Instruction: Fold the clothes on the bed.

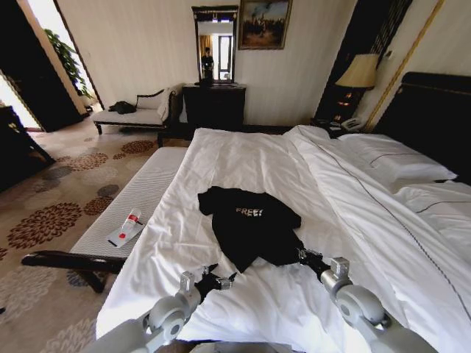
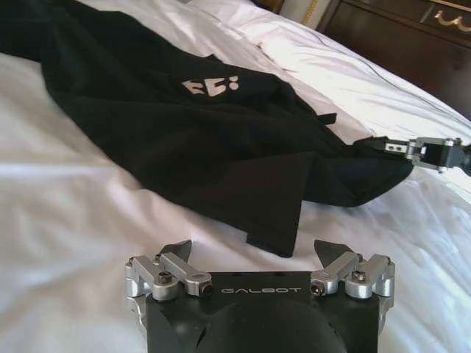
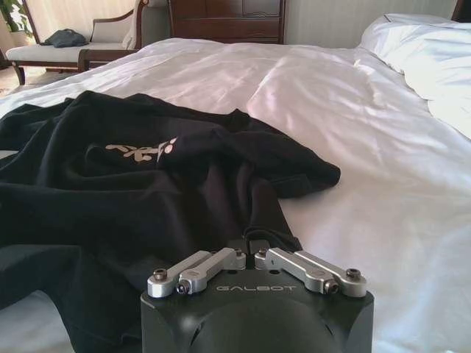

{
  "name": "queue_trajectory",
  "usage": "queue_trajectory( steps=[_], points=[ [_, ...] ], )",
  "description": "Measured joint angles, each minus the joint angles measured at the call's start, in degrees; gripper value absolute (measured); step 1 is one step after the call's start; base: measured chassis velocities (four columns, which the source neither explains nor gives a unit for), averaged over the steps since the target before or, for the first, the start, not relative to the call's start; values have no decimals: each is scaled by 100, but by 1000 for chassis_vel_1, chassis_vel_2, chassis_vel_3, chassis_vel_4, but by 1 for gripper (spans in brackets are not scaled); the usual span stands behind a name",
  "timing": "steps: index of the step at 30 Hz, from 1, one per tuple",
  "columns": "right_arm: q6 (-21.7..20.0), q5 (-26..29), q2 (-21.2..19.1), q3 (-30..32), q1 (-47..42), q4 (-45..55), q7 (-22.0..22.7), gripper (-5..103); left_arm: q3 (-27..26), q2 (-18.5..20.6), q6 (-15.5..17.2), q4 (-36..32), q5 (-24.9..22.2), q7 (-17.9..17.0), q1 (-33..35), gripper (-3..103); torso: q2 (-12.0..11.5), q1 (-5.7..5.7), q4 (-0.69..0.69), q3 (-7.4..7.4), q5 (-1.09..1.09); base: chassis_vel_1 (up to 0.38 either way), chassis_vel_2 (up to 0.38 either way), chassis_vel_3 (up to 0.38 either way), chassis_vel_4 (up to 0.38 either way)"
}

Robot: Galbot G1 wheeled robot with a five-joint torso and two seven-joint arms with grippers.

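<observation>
The black T-shirt (image 1: 252,224) lies rumpled mid-bed (image 1: 309,184), not yet folded. The right tool (image 3: 250,246) is clenched on its near hem; the left tool (image 2: 254,254) hovers released just short of the cloth. The fold seems only beginning, and next calls for the left tool to pinch an edge. The chest reads "FREE!"; both tools read "GALBOT".

Grey arms, black GALBOT end effector (image 2: 254,254), silver linkages
</observation>
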Motion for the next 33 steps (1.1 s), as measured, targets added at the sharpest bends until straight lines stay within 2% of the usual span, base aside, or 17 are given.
queue_trajectory(
  steps=[1,7,11,17,20,24,25,27,28,30,33],
  points=[
    [-6,16,-7,-5,15,-9,2,1,70,-43,-7,53,148,84,-71,92,0,0,0,0,0,0,0,0,0],
    [-30,54,-20,-35,62,-25,26,1,399,-266,-29,273,369,209,-382,92,0,0,0,0,-1,0,0,0,0],
    [-58,85,-5,-38,57,-20,55,1,688,-635,-48,640,449,224,-720,91,0,0,-2,0,-1,0,0,0,0],
    [-59,88,-8,22,35,-23,59,1,843,-744,-68,854,493,203,-911,90,0,0,-1,0,-1,0,0,0,0],
    [-59,108,-16,47,38,-23,63,1,879,-728,-89,892,527,188,-936,85,0,0,-1,0,-1,0,0,0,0],
    [-61,138,-12,51,79,-24,75,1,797,-718,-190,980,648,241,-845,64,0,0,0,0,-2,0,0,0,0],
    [-61,138,-12,51,79,-24,75,1,797,-718,-190,980,648,241,-845,64,0,0,0,0,-2,0,0,0,0],
    [-63,140,-2,36,87,-30,81,1,704,-736,-237,997,670,286,-782,53,0,0,-1,0,-1,0,0,0,0],
    [-63,140,-2,36,87,-30,81,1,704,-736,-237,997,670,286,-782,53,0,0,-1,0,-1,0,0,0,0],
    [-65,137,2,30,75,-30,83,1,663,-718,-305,979,717,356,-729,43,0,0,-1,0,-1,0,0,0,0],
    [-66,136,4,27,73,-27,84,1,632,-707,-358,968,746,389,-684,37,0,0,-1,0,-2,0,0,0,0]
  ],
)
